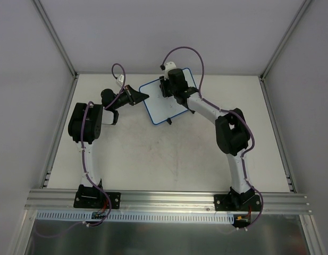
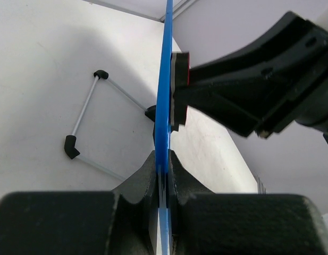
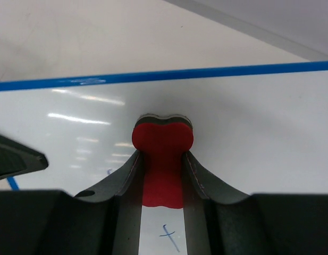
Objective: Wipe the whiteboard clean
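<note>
The whiteboard (image 1: 162,103), white with a thin blue rim, stands tilted at the back middle of the table. My left gripper (image 1: 143,96) is shut on its left rim; in the left wrist view the blue edge (image 2: 165,95) runs between my fingers (image 2: 145,178). My right gripper (image 1: 168,87) is shut on the red bone-shaped eraser (image 3: 162,159), whose dark felt face presses on the white board surface (image 3: 249,127). A small blue pen mark (image 3: 169,235) shows on the board below the eraser. The eraser also shows edge-on in the left wrist view (image 2: 180,85).
The board's wire stand with black feet (image 2: 72,145) rests on the table behind it. White walls with metal frame posts (image 1: 57,42) close in the table at the back and sides. A metal rail (image 1: 164,197) runs along the near edge.
</note>
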Available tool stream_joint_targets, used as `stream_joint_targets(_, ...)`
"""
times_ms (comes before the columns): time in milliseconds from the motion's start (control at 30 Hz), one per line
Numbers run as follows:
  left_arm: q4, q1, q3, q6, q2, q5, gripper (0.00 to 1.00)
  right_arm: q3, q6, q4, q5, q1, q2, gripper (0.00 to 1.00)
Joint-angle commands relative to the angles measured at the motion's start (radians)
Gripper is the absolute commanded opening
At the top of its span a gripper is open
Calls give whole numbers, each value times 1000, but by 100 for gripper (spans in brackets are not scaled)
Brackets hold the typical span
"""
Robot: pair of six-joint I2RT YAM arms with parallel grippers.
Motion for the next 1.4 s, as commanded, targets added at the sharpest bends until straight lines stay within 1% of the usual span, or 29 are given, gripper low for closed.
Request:
stream_joint_targets(0,170,-10,-1,50,-43,26,0,83,2,-52,34,-46,40,0)
stream_joint_targets(167,175,-10,-2,50,-46,27,0,95,20,-61,22,-92,49,0)
stream_joint_targets(267,175,-10,-5,52,-47,27,0,95,20,-61,2,-95,49,0)
stream_joint_targets(400,175,-10,-5,52,-52,27,0,81,28,-60,-62,-86,54,0)
stream_joint_targets(533,175,-10,-7,55,-55,29,0,19,13,-25,-74,-36,34,0)
stream_joint_targets(600,175,-10,-8,53,-56,29,0,-55,17,47,-84,-17,2,0)
stream_joint_targets(733,173,-10,-7,55,-57,31,0,-147,24,109,-87,37,-32,0)
stream_joint_targets(867,175,-10,-7,52,-58,32,0,-173,16,123,-87,78,-29,0)
stream_joint_targets(1000,173,-11,-10,55,-66,35,0,-164,7,120,-154,104,-14,0)
stream_joint_targets(1200,175,-11,-12,55,-69,37,0,-183,16,113,-107,120,-18,0)
stream_joint_targets(1267,175,-11,-13,55,-69,38,0,-189,17,113,-59,110,-23,0)
stream_joint_targets(1367,178,-11,-18,55,-72,38,0,-189,66,103,-77,65,-26,0)
